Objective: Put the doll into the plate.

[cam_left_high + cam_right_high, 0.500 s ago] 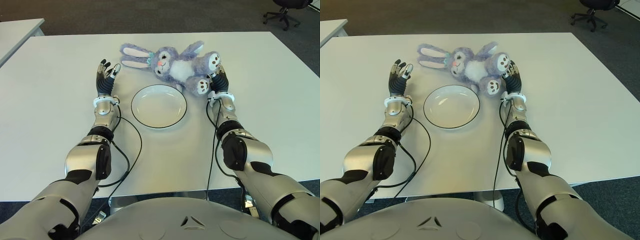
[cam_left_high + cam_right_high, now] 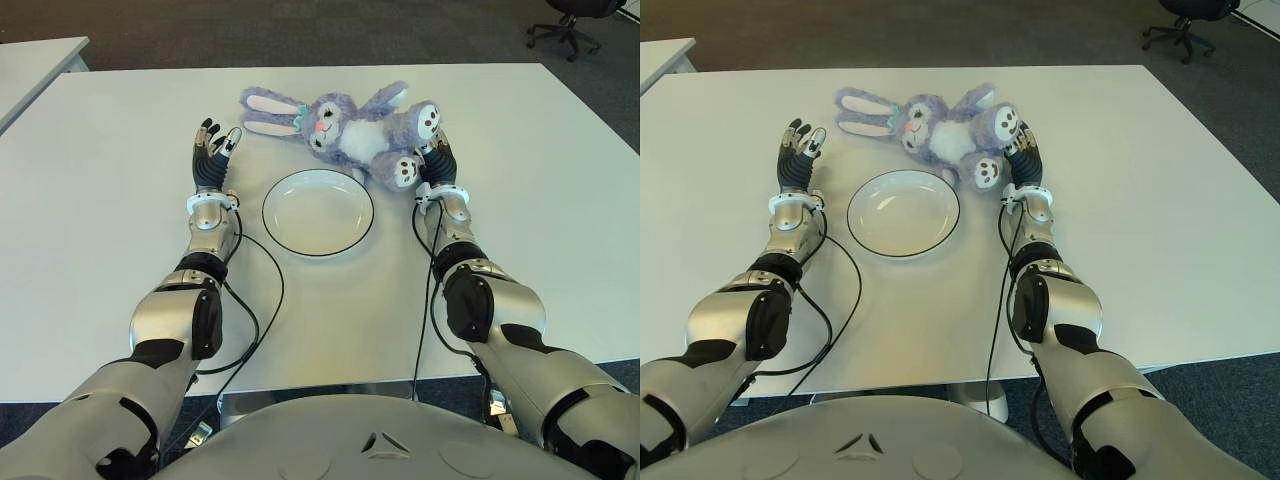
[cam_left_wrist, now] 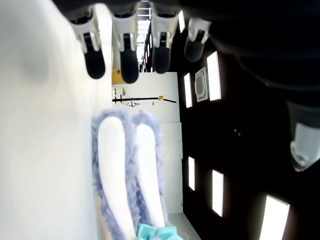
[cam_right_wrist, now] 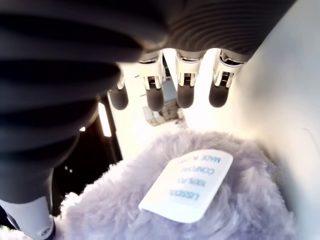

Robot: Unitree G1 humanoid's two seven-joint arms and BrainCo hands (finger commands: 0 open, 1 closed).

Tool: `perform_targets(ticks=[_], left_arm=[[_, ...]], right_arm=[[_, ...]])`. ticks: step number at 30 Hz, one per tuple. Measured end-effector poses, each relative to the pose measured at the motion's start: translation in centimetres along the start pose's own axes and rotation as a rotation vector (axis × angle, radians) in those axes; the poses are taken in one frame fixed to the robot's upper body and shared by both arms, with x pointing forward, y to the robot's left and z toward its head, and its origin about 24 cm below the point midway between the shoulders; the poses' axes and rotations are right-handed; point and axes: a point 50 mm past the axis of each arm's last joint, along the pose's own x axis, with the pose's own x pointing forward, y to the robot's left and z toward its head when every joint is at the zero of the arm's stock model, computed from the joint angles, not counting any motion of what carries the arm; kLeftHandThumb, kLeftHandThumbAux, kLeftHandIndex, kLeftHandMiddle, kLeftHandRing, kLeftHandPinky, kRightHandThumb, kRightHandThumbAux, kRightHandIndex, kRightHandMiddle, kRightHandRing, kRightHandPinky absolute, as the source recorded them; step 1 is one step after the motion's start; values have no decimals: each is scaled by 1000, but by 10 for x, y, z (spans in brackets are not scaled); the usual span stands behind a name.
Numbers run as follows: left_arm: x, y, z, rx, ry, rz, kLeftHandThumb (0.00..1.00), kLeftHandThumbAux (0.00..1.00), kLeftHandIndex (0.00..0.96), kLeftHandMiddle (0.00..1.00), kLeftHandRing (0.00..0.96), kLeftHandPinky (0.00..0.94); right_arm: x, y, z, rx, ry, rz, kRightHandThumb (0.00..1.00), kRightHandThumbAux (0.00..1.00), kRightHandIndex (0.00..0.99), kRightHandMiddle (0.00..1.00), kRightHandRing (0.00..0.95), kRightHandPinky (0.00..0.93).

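A purple plush rabbit doll (image 2: 345,125) lies on its back on the white table (image 2: 120,240), ears toward the left and feet toward the right. The white plate (image 2: 318,212) with a dark rim sits just in front of it and holds nothing. My right hand (image 2: 437,158) is open against the doll's feet, its straight fingers (image 4: 182,92) reaching past a plush leg with a white label (image 4: 187,185). My left hand (image 2: 213,150) is open on the table left of the doll's ears (image 3: 125,175), apart from them.
Black cables (image 2: 265,300) trail from both wrists across the table in front of the plate. A second table edge (image 2: 30,65) shows at far left. An office chair (image 2: 565,25) stands on the floor beyond the far right corner.
My right hand has stayed still against the doll's feet. The left hand, doll and plate have not moved.
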Motion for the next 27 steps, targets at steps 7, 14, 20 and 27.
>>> perform_targets(ticks=[7, 14, 20, 27], left_arm=[[0, 1, 0, 1, -1, 1, 0, 486, 0, 120, 140, 154], [0, 1, 0, 1, -1, 2, 0, 488, 0, 121, 136, 146], [0, 1, 1, 2, -2, 3, 0, 490, 0, 118, 135, 156], [1, 2, 1, 3, -2, 4, 0, 500, 0, 127, 150, 171]], right_arm=[[-1, 0, 0, -5, -14, 11, 149, 636, 25, 64, 42, 37], [-1, 0, 1, -5, -19, 20, 164, 631, 26, 63, 39, 36], [-1, 0, 1, 2, -20, 23, 171, 633, 23, 63, 40, 43], [-1, 0, 1, 7, -29, 35, 175, 635, 17, 59, 40, 44]])
